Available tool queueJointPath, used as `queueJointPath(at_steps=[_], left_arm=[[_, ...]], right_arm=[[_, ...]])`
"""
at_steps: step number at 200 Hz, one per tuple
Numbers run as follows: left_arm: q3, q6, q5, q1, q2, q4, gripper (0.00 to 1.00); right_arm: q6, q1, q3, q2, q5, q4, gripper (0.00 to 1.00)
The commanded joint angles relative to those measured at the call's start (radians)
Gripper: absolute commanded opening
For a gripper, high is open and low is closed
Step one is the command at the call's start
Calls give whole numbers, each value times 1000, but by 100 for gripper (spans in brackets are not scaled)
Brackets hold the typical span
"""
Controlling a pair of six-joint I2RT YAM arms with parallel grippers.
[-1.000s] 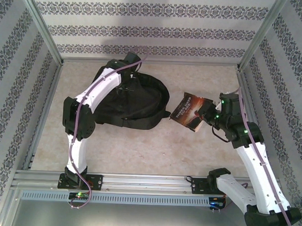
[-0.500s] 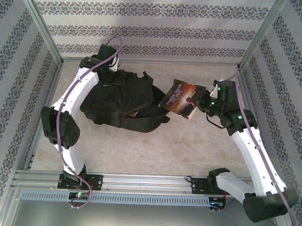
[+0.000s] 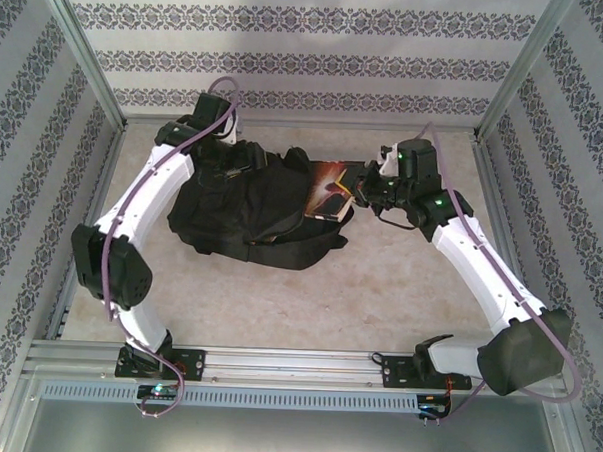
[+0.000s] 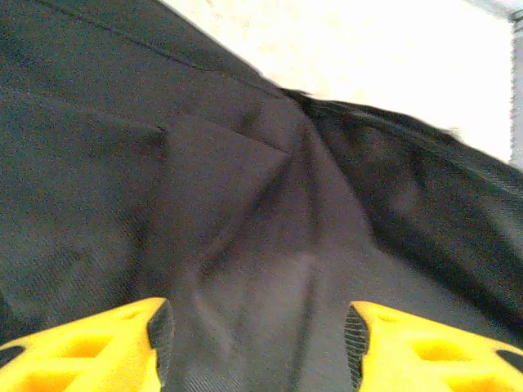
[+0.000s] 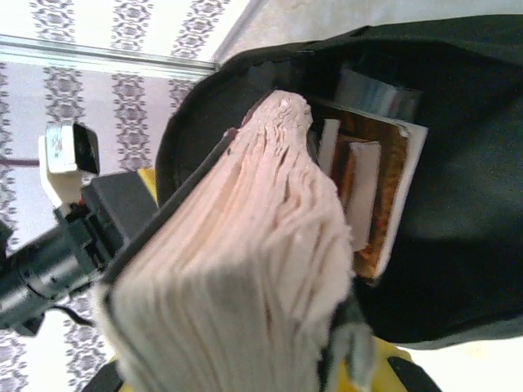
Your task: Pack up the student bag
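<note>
The student bag (image 3: pixel 252 219), a large black soft fabric backpack, lies on the far part of the beige table (image 3: pixel 379 279) with its mouth toward the right gripper (image 3: pixel 359 186), which is clamped on a thick dark-covered paperback book (image 3: pixel 328 190) to feed it in, while the left gripper (image 4: pixel 257 327), fingers apart, sits over the bag's far rim, perhaps to prop that mouth open.

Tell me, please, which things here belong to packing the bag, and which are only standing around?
Belong to the job:
- large black fabric backpack
- thick dark-covered paperback book, held by the right gripper
- other books inside the backpack
- left gripper, open above the fabric

Only surroundings:
- beige table top
- patterned wall panels
- metal rail
</note>
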Motion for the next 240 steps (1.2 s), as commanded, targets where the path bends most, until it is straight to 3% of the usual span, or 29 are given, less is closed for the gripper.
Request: queueJointPath(at_steps=[1,22,71,107,137,168,205,240], left_arm=[[32,-115,-23,-49,-89,15,66],[64,-148,28,-84,-100,-24,73],[188,-85,99,-167,-83,-166,76],[322,18,30,-261,13,-307,76],[462,83,-151,-323,111,-493,74],[464,79,-292,-342,122,-574,71],[416,54,-320,-349,82,-552,69],[318,42,-274,-353,65,-494,67]], right_arm=[[65,30,29,7,-135,194,0],[85,55,38,32,-151,222,0],[81,94,67,72,-152,228,0],[75,100,73,83,-146,223,0],[64,99,67,83,-138,205,0],[70,103,45,82,-136,210,0],[78,109,27,86,-138,231,0],[81,116,29,91,-138,239,0]])
